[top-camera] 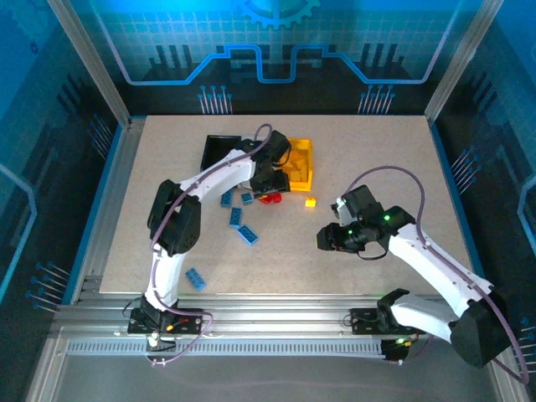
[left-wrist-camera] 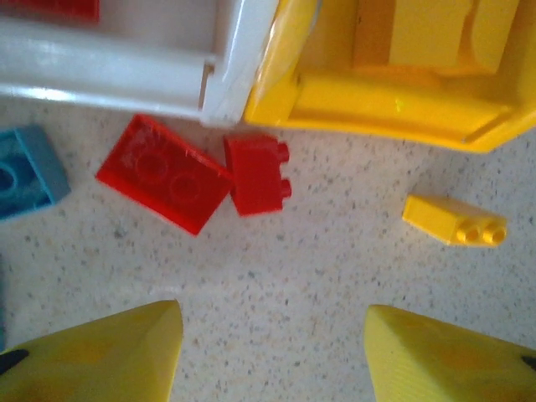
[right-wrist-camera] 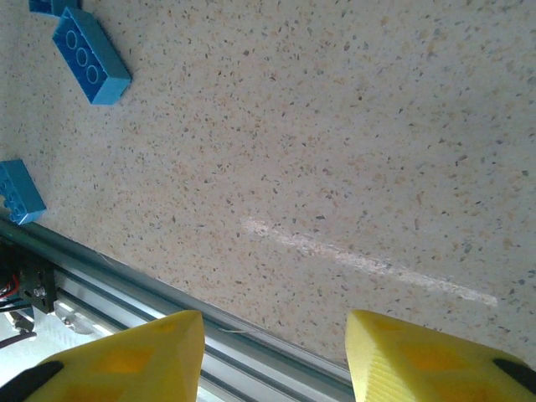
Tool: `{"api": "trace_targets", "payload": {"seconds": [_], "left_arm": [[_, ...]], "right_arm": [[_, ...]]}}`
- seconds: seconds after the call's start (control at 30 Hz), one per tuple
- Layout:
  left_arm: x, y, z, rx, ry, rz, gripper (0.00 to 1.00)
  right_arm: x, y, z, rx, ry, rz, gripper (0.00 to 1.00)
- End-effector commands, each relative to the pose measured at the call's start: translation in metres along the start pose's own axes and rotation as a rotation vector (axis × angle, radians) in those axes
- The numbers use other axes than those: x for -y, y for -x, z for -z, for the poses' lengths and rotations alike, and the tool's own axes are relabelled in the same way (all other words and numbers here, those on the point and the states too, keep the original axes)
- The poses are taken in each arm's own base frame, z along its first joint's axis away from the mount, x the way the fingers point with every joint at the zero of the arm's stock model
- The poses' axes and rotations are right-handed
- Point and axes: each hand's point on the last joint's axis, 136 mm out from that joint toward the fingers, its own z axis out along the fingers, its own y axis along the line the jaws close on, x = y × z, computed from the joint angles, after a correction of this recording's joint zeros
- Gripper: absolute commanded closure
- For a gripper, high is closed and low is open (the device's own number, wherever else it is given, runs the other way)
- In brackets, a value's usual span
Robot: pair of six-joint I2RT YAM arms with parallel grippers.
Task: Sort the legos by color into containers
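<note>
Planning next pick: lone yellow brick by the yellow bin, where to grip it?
Pinch the yellow brick across its long smooth sides, from above. It lies tipped over with studs pointing sideways and stands apart from the yellow bin, leaving room either side.

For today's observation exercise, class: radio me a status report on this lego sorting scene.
Status: left end effector open, empty, over two red legos; right end effector open, empty, over table; white bin close beside reds.

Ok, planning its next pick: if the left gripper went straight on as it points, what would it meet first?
Probably the small red brick, lying between the left gripper and the white bin; depth is unclear.
</note>
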Motion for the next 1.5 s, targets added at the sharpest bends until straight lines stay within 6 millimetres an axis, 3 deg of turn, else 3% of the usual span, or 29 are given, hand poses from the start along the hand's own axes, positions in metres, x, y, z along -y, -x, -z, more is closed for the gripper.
{"api": "trace_targets", "payload": {"seconds": [0.0, 0.33, 0.5, 1.47], "left_arm": [[-0.014, 0.002, -0.009, -0.02, 0.126, -0.085, 0.41], [0.002, 0.008, -0.034, -0.034, 0.168, -0.128, 0.46], [-0.001, 0.007, -0.043, -0.05, 0.196, -0.123, 0.47], [-0.001, 0.007, -0.068, -0.079, 0.21, -0.126, 0.53]], "right_arm": [[0.007, -0.011, 0.003, -0.034, -0.002, -0.011, 0.52], [0.011, -0.007, 0.006, -0.042, -0.006, 0.0, 0.53], [0.013, -0.007, 0.001, -0.05, 0.006, -0.009, 0.54], [0.019, -0.009, -0.002, -0.067, 0.013, -0.032, 0.54]]}}
